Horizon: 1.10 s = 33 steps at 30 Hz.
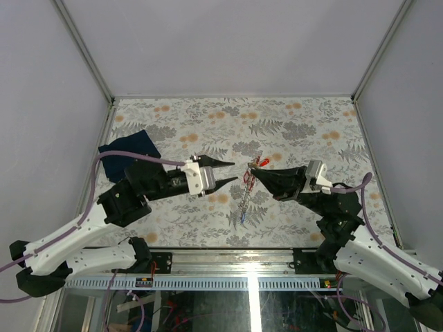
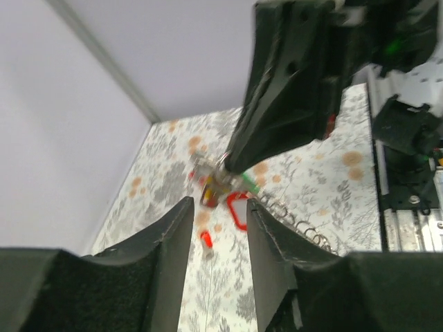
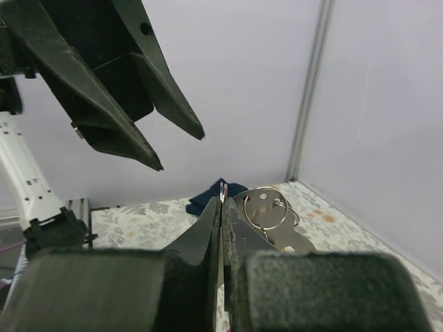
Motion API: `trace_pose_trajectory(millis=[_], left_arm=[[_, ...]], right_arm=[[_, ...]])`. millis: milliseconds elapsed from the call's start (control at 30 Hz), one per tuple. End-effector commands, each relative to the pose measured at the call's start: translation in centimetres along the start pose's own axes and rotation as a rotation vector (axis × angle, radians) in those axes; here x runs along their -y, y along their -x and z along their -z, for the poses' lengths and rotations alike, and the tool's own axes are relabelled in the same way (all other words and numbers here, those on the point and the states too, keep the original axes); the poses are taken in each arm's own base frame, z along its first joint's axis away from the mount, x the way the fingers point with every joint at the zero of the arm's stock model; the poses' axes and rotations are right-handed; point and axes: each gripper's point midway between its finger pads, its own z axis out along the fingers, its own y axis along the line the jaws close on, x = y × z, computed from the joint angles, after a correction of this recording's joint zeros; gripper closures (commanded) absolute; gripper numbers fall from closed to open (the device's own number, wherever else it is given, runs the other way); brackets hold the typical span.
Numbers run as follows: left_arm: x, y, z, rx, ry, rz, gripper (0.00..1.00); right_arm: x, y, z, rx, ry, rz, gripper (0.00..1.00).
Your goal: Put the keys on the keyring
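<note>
Right pincer [image 1: 253, 169]: clamped shut on the thin ring of the keyring [image 3: 266, 207].
Left pincer [image 1: 235, 171]: partly parted, nothing gripped, tips just beside the keyring.
Keys [image 2: 210, 188]: a blurred cluster, seemingly hung beneath the right tips.
Surface [image 1: 311, 124]: open room is left behind and to the right.
Blue cloth [image 1: 129, 153]: laid near the left edge.

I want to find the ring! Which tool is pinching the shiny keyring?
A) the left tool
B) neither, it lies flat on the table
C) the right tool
C: the right tool is pinched shut on the keyring, while the left tool stands open beside it, empty.
</note>
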Motion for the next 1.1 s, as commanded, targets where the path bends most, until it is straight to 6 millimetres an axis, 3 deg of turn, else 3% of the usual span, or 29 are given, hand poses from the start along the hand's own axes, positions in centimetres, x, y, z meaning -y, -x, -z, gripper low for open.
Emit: trace_pose_trajectory(millis=[0,200,300,600,867,1067], left_arm=[[-3.4,-1.7,0.8,-0.016,0.174,0.135,0.59],[-6.6,-4.5,2.5,0.024,0.268,0.326,0.36],[-6.3,-5.3,2.5,0.060,0.232,0.382,0.28],[-2.0,-4.3,1.1,0.219,-0.032,0.411,0.40],[-3.2,-5.9,0.1,0.220,0.045,0.458,0.38],[-1.9,-6.1,-2.6,0.184,0.072,0.442,0.38]], right_arm=[[2.3,2.2,-0.2,-0.009,-0.110,0.093,1.00],[3.8,0.0,0.4,-0.157,-0.190,0.086,1.00],[4.2,-0.4,0.7,-0.184,-0.212,0.086,1.00],[4.9,-0.6,0.7,-0.212,-0.268,0.043,1.00],[5.4,0.4,0.2,-0.162,-0.308,-0.011,1.00],[5.9,1.1,-0.6,-0.143,-0.336,-0.063,1.00]])
